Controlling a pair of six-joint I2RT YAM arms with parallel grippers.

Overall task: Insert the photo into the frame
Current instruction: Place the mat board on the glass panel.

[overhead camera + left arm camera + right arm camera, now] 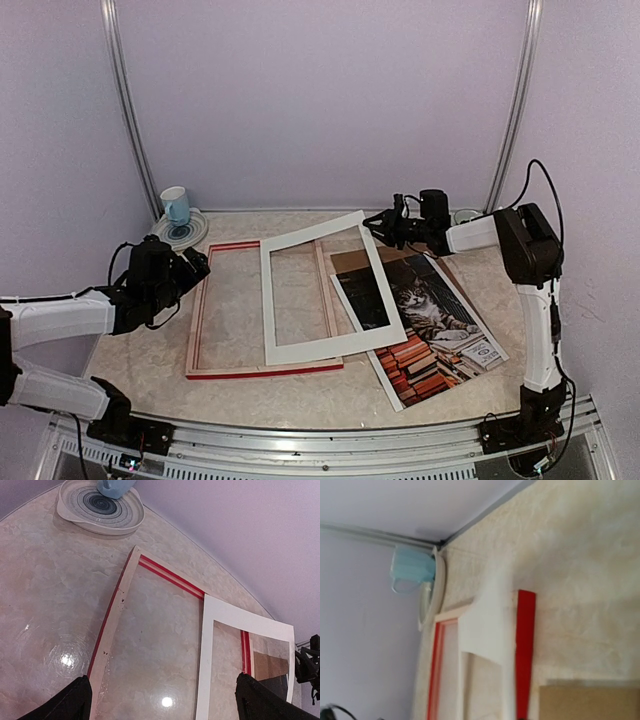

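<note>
The frame (pixel 197 322), red with pale wood sides, lies flat at the left middle of the table. A white mat (pixel 268 300) lies tilted across the frame's right half and part of the photo (pixel 440 322), a cat print lying flat at the right. My right gripper (pixel 378 222) is at the mat's far right corner and is partly open and opening. Its fingers do not show in the right wrist view, which shows the mat (pixel 482 630) and the frame's red rail (pixel 525 645). My left gripper (pixel 198 262) is open and empty above the frame's left rail (pixel 117 610), fingers wide apart (pixel 161 692).
A brown backing board (pixel 350 262) lies under the photo's far end and shows in the right wrist view (pixel 590 702). A blue mug (pixel 175 205) stands on a patterned plate (pixel 190 235) at the back left corner. Walls close the back and sides.
</note>
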